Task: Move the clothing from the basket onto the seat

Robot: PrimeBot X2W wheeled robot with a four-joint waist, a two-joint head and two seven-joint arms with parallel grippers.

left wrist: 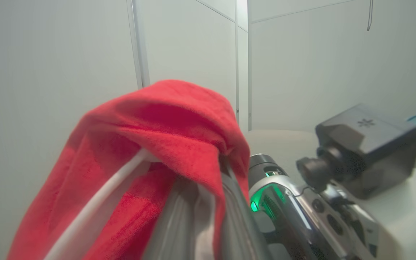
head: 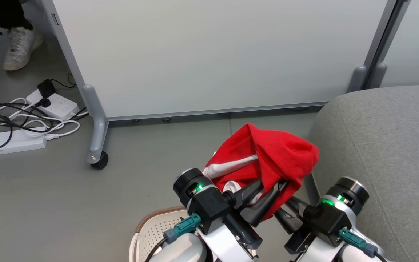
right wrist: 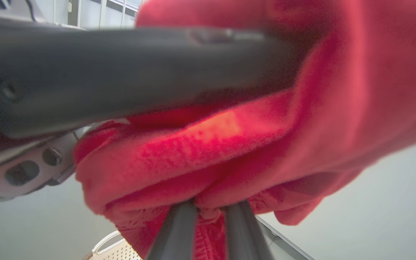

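At bottom of head view, the basket shows a bit of brown rim + perforated wall by the L forearm. Just past it both grippers meet at the clothing: a red bundle w/ a white stripe, held up in the air above the floor, clear of the basket and just beside the seat corner; can't tell if cloth touches it. R gripper comes in from lower right. In R wrist view its fingers sit close together, pinching a fold of red fabric. L gripper pushes into the bundle from the left. Cloth drapes over its tips in head + L wrist views, so can't tell if it's clamped or just propping. Further back: partition panel on a caster. Far left: power strips w/ tangled cables, and a person's white shoe.
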